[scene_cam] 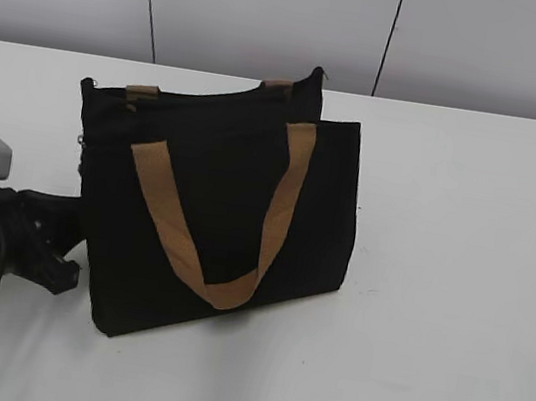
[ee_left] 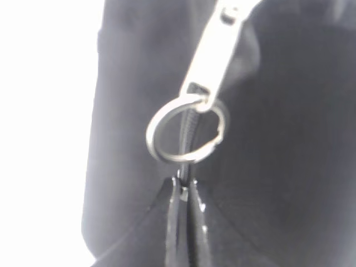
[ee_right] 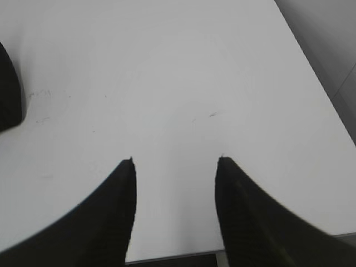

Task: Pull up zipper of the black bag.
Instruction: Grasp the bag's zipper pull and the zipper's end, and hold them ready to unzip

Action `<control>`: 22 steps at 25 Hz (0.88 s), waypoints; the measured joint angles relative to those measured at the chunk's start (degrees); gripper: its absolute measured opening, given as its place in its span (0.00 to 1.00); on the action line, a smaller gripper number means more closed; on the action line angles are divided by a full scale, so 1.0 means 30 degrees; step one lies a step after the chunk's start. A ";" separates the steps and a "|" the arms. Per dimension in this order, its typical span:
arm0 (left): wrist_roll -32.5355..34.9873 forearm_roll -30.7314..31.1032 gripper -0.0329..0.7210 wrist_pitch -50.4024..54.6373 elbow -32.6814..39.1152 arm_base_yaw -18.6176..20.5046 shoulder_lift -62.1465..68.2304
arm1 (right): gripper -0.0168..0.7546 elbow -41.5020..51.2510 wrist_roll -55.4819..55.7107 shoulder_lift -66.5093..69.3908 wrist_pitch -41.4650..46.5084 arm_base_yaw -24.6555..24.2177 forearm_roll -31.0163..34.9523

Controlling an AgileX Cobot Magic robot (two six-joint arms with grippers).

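Two tools on my screens: my left tool [ee_left: 183, 186], tips pressed together, sits just below the zipper [ee_left: 189, 130] ring on the black bag [scene_cam: 217, 203], which stands upright on the table [scene_cam: 457, 289]. My right tool [ee_right: 175, 167] hangs released over bare table.

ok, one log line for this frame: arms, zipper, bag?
left gripper: jaws shut just below zipper ring, grip on ring unclear | right gripper: open over bare table | black bag: upright

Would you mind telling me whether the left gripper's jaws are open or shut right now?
Shut. In the left wrist view the left gripper has its jaws pressed together with no gap, just below the zipper ring on the black bag; whether they have a grip on the ring is unclear.
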 joint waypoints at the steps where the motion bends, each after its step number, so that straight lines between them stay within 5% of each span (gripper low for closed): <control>1: 0.0000 -0.0148 0.04 -0.0021 0.0158 0.0000 -0.0435 | 0.50 0.0000 0.0000 0.0000 0.0000 0.0000 0.0000; 12: -0.0055 -0.1725 0.04 -0.0054 0.3682 0.0000 -0.6258 | 0.50 0.0000 0.0000 0.0000 0.0000 0.0000 0.0000; 22: -0.1075 -0.2302 0.04 0.0018 0.4100 0.0000 -0.9801 | 0.50 0.0000 0.0000 0.0000 0.0000 0.0000 0.0000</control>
